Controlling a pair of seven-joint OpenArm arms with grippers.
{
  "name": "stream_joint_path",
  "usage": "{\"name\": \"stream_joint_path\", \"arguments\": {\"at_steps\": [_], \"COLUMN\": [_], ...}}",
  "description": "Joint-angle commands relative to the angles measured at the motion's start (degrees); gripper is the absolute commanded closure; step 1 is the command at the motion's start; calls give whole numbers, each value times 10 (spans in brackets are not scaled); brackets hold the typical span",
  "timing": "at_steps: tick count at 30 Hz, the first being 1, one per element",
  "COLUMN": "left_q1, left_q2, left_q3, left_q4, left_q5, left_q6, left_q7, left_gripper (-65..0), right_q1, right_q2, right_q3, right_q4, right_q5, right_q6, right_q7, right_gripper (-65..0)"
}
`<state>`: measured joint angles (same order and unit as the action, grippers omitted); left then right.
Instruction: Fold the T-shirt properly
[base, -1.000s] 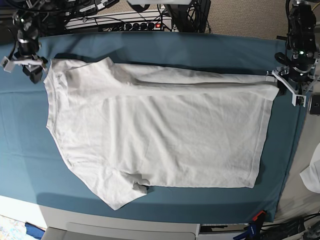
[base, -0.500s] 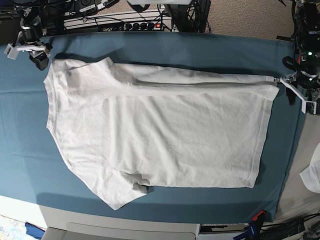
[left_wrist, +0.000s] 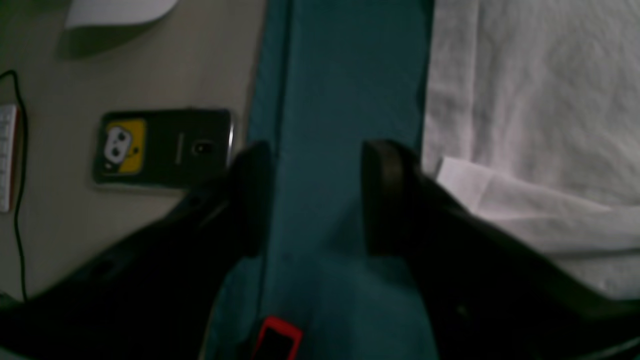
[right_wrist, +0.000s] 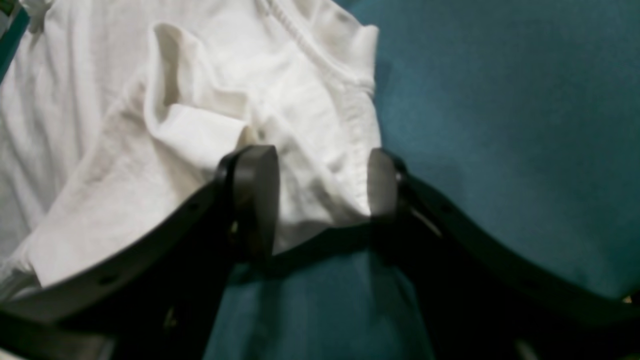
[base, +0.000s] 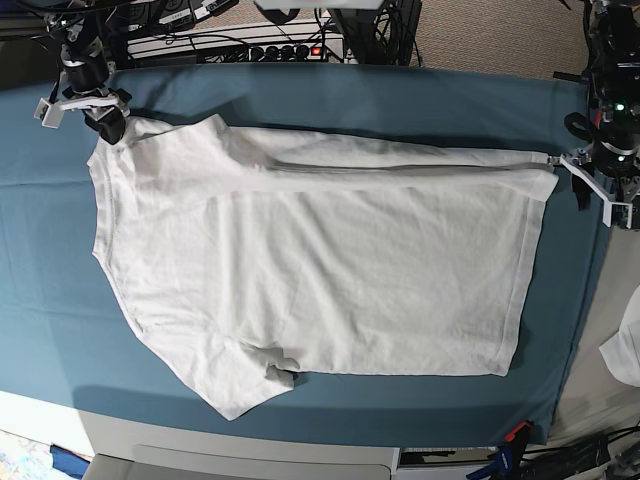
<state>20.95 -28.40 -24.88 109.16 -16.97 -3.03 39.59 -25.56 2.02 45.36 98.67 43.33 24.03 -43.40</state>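
The white T-shirt (base: 320, 270) lies flat on the teal cloth (base: 400, 100), its far long edge folded over toward the middle and one sleeve pointing to the near edge. My right gripper (base: 82, 112) is open at the shirt's far left corner. In the right wrist view its jaws (right_wrist: 320, 192) straddle the bunched fabric beside the ribbed neckline (right_wrist: 320, 50). My left gripper (base: 598, 190) is open just past the hem corner at the far right. In the left wrist view only teal cloth (left_wrist: 340, 75) lies between its fingers (left_wrist: 250, 200), with the shirt (left_wrist: 530, 100) to their right.
A dark phone (left_wrist: 162, 150) with a yellow sticker lies on the grey tabletop beside the cloth's edge, close to my left gripper. A small white fabric scrap (base: 625, 350) lies off the cloth at the right. Cables and a power strip (base: 270, 50) run behind the table.
My right gripper has moved along the far edge to the shirt's neck corner. My left gripper slid slightly outward, away from the hem corner, then stopped. The shirt has not moved.
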Motion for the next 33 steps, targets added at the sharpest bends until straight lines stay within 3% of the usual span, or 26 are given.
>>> {"name": "stream_joint_path", "arguments": {"at_steps": [1, 10, 12, 21, 33], "left_q1": [-3, -3, -3, -3, -3], "left_q2": [-10, -10, -10, -10, -10], "left_q3": [-5, -5, -5, -5, -5], "left_q4": [10, 10, 10, 10, 10], "left_q5": [3, 3, 3, 3, 3], "left_q6": [2, 0, 0, 0, 0], "left_q7": [-10, -6, -6, -6, -2], "left_gripper": [-298, -297, -297, -297, -297], "right_q1": [-2, -2, -2, -2, 0], "right_q2": [7, 7, 7, -2, -3], "right_q3": [4, 5, 5, 4, 4], "right_q4": [10, 10, 10, 5, -89], "right_q5": [1, -30, -44, -21, 67], "right_q6": [4, -11, -28, -40, 13], "right_q7": [19, 45, 51, 40, 39], "right_gripper": [-290, -290, -290, -290, -271]}}
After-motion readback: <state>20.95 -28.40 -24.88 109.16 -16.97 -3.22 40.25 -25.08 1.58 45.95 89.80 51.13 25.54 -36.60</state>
